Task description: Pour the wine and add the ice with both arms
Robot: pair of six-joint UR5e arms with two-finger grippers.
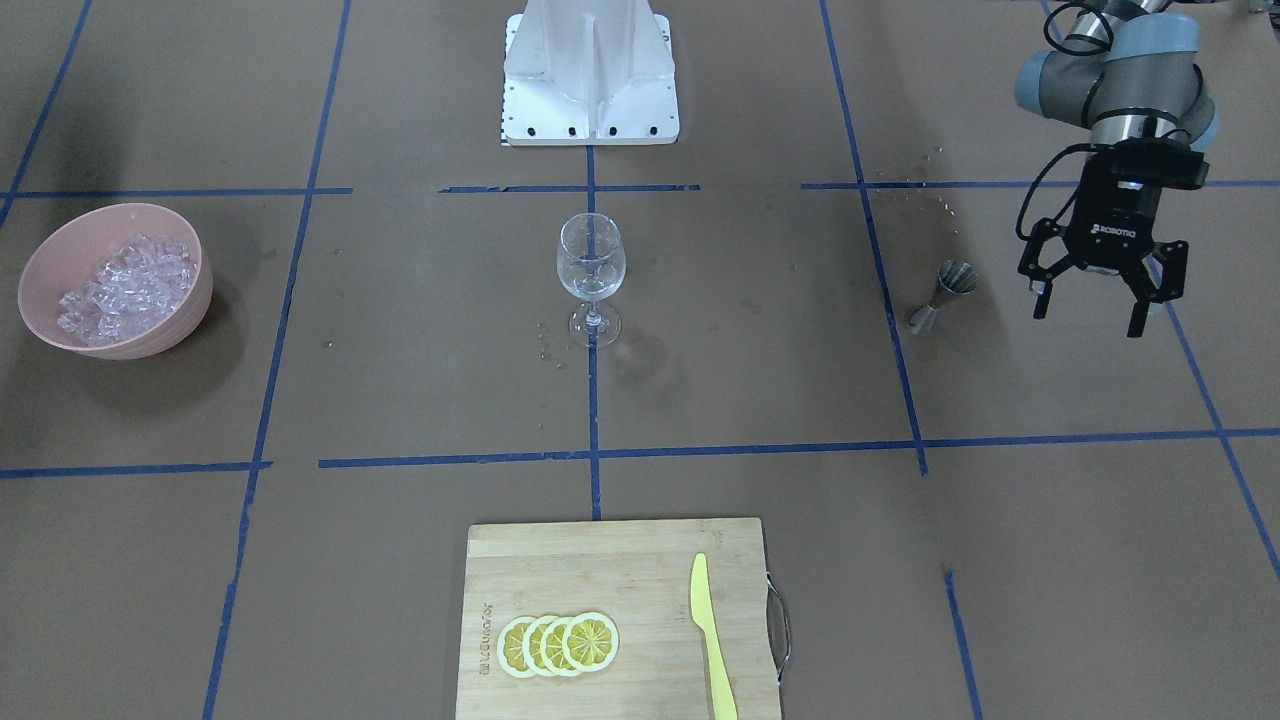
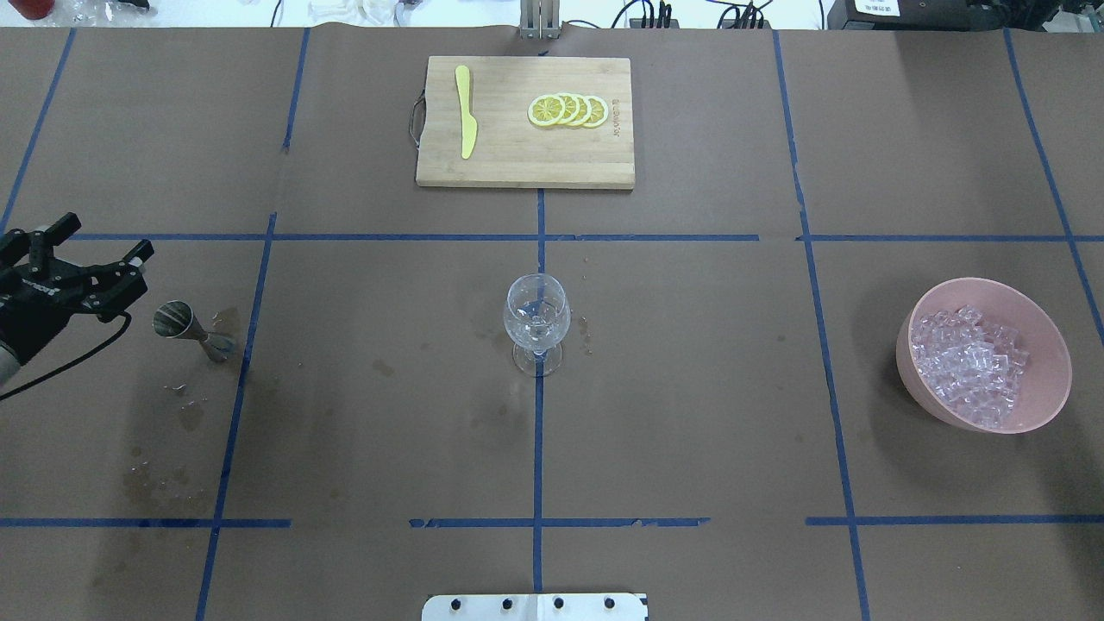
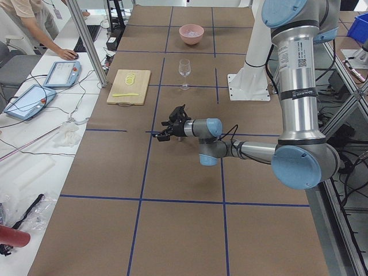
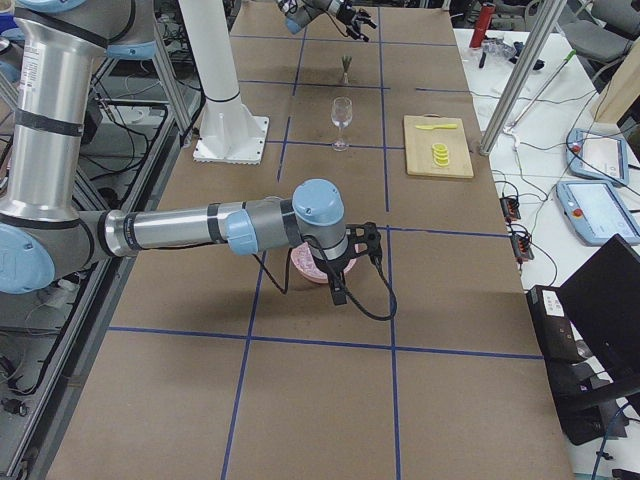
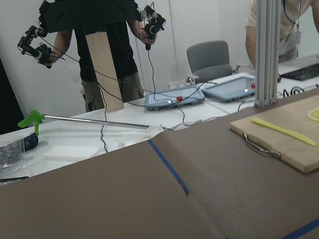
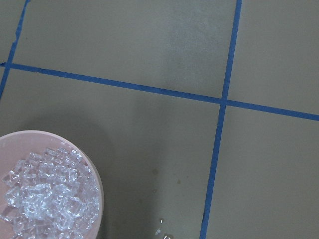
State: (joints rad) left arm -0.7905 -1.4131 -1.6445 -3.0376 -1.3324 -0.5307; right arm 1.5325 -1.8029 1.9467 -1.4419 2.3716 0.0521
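Observation:
A clear wine glass (image 1: 592,262) (image 2: 536,317) stands at the table's centre; a faint trace of clear wine seems to lie low in its bowl. The ice (image 1: 125,285) (image 2: 970,362) (image 6: 45,199) is heaped in a pink bowl (image 1: 190,300) (image 2: 1048,345). A steel jigger (image 1: 940,293) (image 2: 185,330) stands beside my left gripper (image 1: 1088,318) (image 2: 105,235), which hangs open and empty just outboard of it. My right gripper (image 4: 350,262) hovers over the pink bowl (image 4: 303,262); it is open.
A wooden cutting board (image 1: 610,560) (image 2: 517,159) holds lemon slices (image 1: 558,643) and a yellow knife (image 1: 712,635) on the operators' side. The white robot base (image 1: 590,70) sits opposite. Wet spots mark the paper near the jigger. People stand beyond the table edge.

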